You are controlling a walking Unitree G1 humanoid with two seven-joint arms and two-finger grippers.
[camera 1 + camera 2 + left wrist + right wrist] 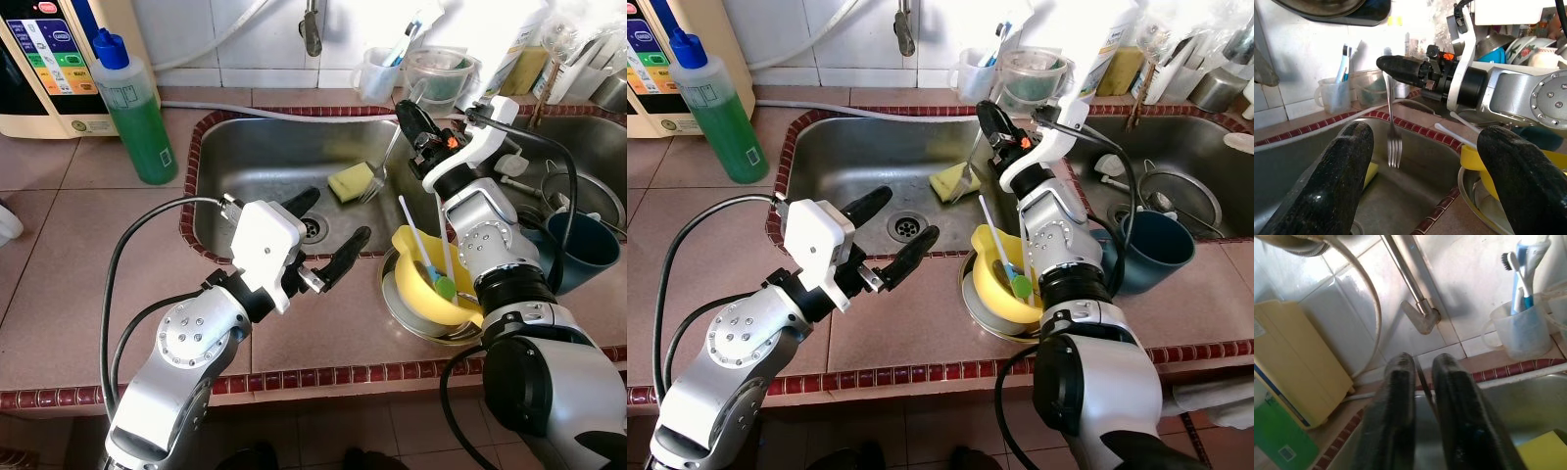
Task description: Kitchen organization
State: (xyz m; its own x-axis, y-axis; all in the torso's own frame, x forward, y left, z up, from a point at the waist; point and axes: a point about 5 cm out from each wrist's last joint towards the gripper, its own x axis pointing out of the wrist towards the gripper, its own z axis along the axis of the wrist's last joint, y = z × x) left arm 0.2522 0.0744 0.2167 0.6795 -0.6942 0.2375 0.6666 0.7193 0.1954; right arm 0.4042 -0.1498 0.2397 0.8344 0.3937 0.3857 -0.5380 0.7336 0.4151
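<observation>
While the right gripper [411, 117] pinches the handle of a fork [380, 171] between its closed fingers, the fork hangs tines down over the right half of the steel sink [265, 147], just above a yellow sponge [350, 181] lying near the basin's right wall. Left gripper [328, 233], fingers spread wide and holding nothing, hovers over the sink's front edge near the drain [310, 227]. Yellow bowl [423, 284] rests on the counter beside the sink's front right corner.
</observation>
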